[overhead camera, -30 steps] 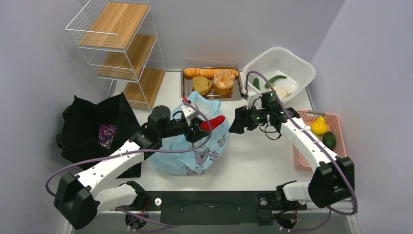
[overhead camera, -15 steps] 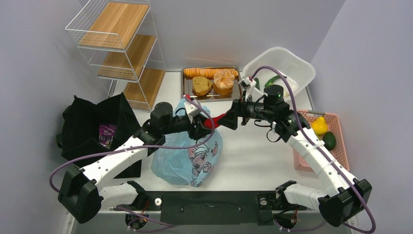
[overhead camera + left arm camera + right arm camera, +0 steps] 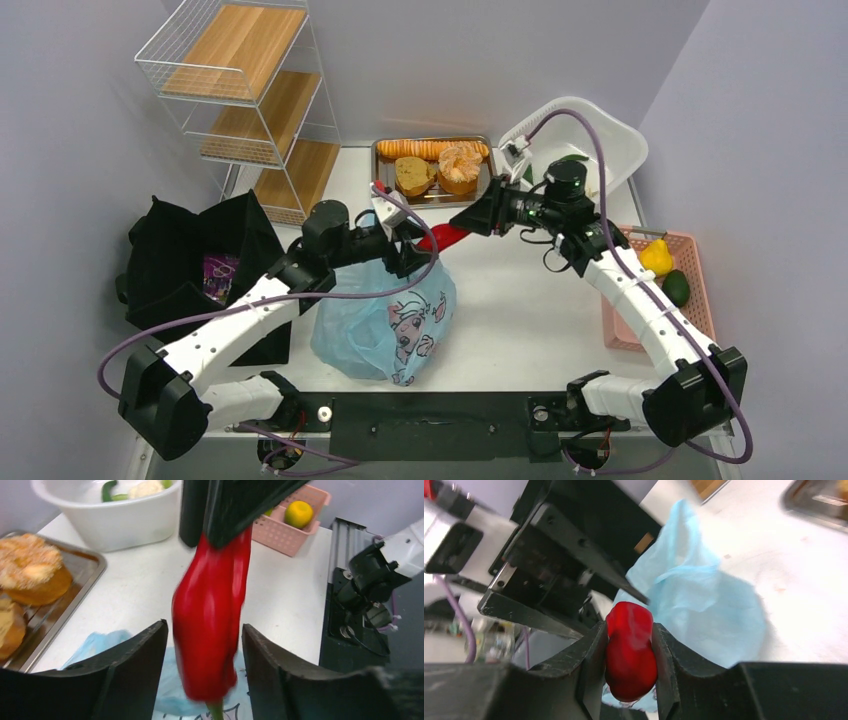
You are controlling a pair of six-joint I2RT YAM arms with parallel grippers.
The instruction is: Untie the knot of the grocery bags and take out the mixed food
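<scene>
Red pepper hangs over the far edge of the pale blue plastic bag, pinched at one end by the right tool. The left tool, also above this bag, is wide, with one finger on each side of the pepper and not touching it. On the desk the black tote stands left of the bag.

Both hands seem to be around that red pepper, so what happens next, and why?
Probably the right hand lifts the red pepper away toward the white tub: it is clamped on the pepper, while the left hand has its fingers open on either side.
</scene>
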